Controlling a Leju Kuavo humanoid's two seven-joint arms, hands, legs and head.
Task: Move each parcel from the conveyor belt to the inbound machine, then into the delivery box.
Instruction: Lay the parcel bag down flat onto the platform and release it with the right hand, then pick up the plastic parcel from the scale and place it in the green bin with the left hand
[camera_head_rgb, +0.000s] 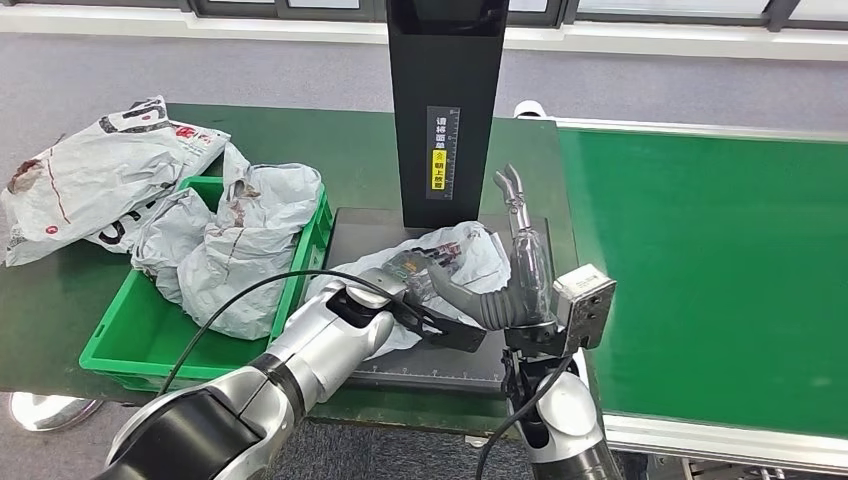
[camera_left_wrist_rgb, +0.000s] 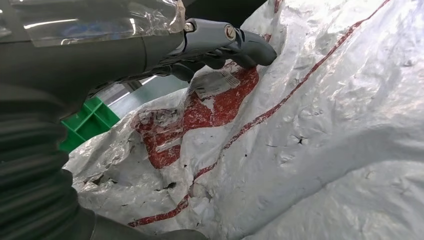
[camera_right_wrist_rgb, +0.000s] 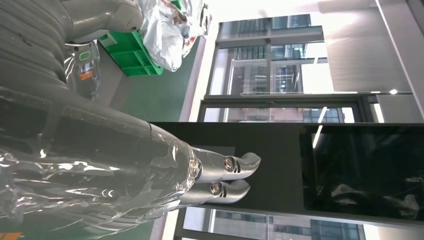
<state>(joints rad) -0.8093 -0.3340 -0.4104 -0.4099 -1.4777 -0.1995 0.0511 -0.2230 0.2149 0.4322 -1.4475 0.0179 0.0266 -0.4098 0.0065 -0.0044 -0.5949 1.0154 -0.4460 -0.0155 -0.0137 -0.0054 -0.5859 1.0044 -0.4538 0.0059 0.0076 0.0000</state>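
**Parcel on the scanner, one lift from the box**

The robot's left hand (camera_head_rgb: 425, 300) closes around a crumpled grey parcel (camera_head_rgb: 455, 255) lying on the dark platform of the inbound machine (camera_head_rgb: 445, 100), fingers (camera_left_wrist_rgb: 235, 42) pressed into the plastic beside its printed label. The right hand (camera_head_rgb: 520, 230) stands upright just beside the bag, holding nothing, fingers apart. To do the step well, the grip should gather enough loose film that the bag does not slip, then lift clear of the platform before swinging left to the green delivery box (camera_head_rgb: 130, 330), already heaped with bags. Another parcel (camera_head_rgb: 90, 170) lies on the dark green table beyond it. The green conveyor belt (camera_head_rgb: 720, 270) runs on the right; tall windows line the room behind.
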